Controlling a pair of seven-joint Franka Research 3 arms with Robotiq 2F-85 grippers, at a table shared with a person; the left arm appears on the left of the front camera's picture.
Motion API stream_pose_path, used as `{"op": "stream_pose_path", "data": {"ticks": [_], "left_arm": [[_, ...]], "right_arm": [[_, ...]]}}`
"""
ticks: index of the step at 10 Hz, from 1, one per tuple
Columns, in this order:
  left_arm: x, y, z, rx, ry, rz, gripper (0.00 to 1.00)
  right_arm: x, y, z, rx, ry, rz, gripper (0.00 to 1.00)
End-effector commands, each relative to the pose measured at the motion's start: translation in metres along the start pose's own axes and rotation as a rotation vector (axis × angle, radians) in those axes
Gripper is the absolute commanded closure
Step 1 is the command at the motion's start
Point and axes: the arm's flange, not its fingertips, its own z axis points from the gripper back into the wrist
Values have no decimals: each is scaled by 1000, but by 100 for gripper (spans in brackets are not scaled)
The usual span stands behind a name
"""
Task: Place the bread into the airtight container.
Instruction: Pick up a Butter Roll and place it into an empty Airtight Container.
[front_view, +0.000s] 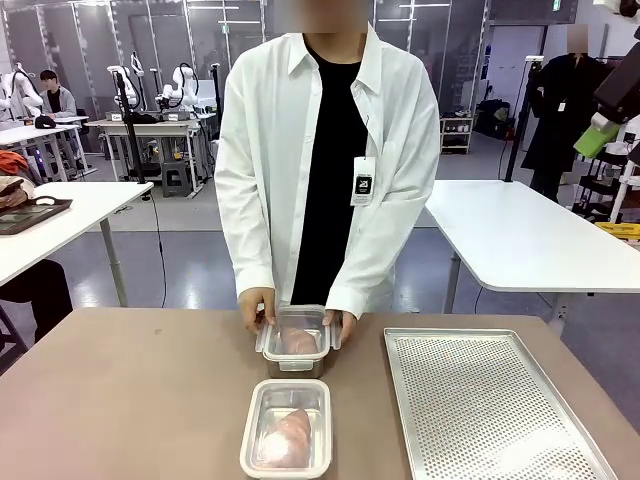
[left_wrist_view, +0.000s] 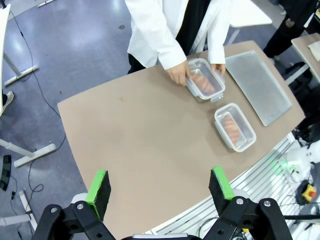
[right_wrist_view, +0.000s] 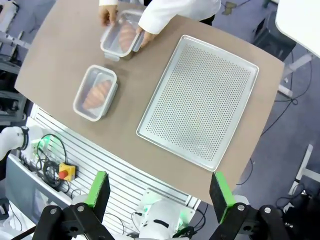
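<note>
Already both loaves are sitting in lidded boxes left of the tray, the person's hands holding the far box beyond the near box, while the left gripper and right gripper are hanging wide open and empty, so an arm descending now is risking striking those hands.

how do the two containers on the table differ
The far container is held at both sides by the person's hands; the near container sits untouched. The far one lies nearer the person, the near one toward the robot. Both are clear, lidded and hold bread.
</note>
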Motion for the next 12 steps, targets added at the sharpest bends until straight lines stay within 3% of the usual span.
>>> {"op": "stream_pose_path", "data": {"ticks": [1,12], "left_arm": [[1,-1,1,-11,-5,-12,0],[1,-1,1,-11,-5,-12,0]], "right_arm": [[1,0,1,13,-6,18,0],[1,0,1,13,-6,18,0]]}}
